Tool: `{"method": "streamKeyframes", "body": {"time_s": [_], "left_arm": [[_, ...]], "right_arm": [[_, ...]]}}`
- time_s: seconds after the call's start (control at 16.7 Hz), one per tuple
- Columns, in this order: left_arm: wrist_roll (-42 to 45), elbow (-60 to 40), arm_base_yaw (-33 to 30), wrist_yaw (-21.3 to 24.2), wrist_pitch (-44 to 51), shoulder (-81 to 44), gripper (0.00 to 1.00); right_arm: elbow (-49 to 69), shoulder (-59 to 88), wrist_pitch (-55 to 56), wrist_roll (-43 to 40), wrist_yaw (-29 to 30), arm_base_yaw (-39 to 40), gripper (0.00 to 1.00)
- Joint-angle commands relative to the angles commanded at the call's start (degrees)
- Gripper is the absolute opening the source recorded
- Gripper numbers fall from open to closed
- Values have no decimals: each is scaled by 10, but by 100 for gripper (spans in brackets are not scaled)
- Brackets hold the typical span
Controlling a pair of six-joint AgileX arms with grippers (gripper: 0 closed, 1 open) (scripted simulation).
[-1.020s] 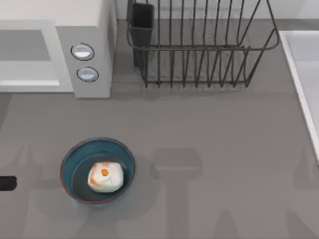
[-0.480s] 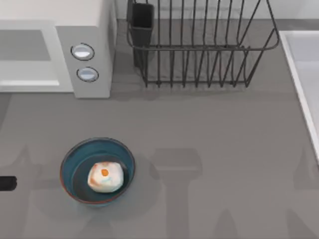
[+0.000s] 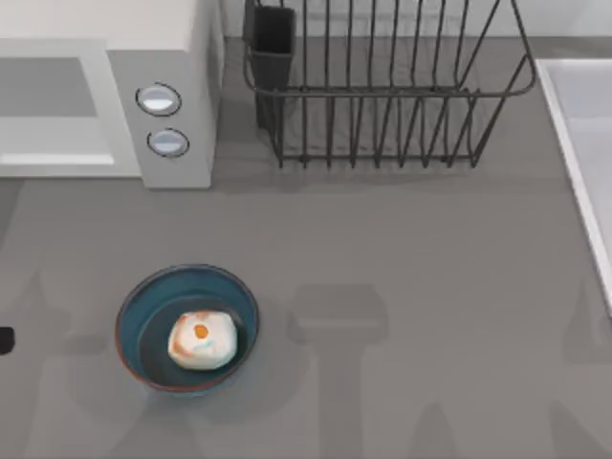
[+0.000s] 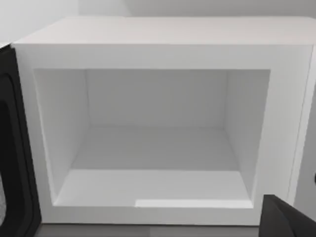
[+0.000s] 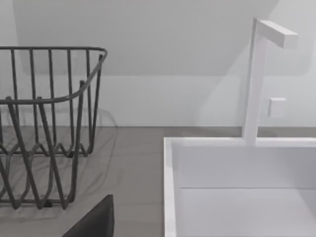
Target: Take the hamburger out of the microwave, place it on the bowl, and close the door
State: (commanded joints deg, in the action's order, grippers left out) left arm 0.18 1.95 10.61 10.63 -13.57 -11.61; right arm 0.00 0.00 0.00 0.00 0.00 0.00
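Hamburger (image 3: pixel 202 338): small rounded cream lump, orange spot on top, lying inside the bowl (image 3: pixel 134 311). Bowl: round, deep-blue glaze, reddish-brown rim, on the grey counter (image 3: pixel 411 258) toward its left side, well in front of the microwave (image 3: pixel 177 57). Microwave: boxy, matte white-grey, two round silver-blue knobs (image 3: pixel 159 98); cavity smooth and bare in the left wrist view. Door (image 4: pixel 12 163) swung open, dark inner face. Black wire dish rack (image 3: pixel 382 86) to the right; white sink (image 5: pixel 237 187) beyond. Left end effector (image 3: pixel 6 339): a dark tip at the counter's left edge; opening cannot be told. Right end effector (image 5: pixel 96 222): dark edge near the rack; opening cannot be told.
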Motion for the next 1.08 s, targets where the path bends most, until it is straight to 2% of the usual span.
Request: {"method": "streamKeyframes", "body": {"time_s": [0.18,0.36,0.78,1.08], "left_arm": [[1,6,30,31,-38,-33,0],[1,6,32,32,-40,-35,0],[0,12,52,52,19,32,0],[0,10,54,55,20,33,0]], "right_arm": [[0,0,0,0,0,0,100],[0,0,0,0,0,0,100],[0,0,0,0,0,0,100],[0,0,0,0,0,0,100]]}}
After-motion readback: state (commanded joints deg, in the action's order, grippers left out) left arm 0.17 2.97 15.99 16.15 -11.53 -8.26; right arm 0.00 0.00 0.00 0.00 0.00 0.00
